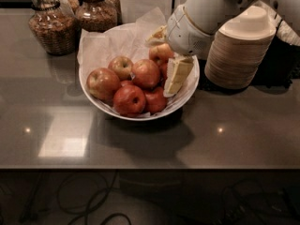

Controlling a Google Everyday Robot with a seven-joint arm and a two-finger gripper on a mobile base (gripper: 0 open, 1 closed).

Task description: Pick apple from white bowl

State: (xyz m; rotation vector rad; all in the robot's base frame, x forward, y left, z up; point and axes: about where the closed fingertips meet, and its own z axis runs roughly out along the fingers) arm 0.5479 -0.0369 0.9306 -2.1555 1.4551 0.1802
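Note:
The white bowl (pixel 186 99), lined with crinkled white paper, sits at the middle of the dark counter and holds several apples. My gripper (pixel 166 55) reaches down from the upper right into the bowl's back right part. Its two cream fingers are spread, one finger (pixel 156 35) behind and one finger (pixel 176 74) in front of a reddish-orange apple (pixel 159 54), which lies between them. I cannot tell if the fingers touch it. Other apples, a paler one (pixel 121 66) and darker red ones (pixel 129 100), lie to the left and front.
A tall stack of beige disposable bowls (pixel 240 50) stands close to the right of the bowl, under my arm. Two glass jars (pixel 49 26) (pixel 97 9) stand at the back left. The counter's front edge (pixel 150 167) runs across below.

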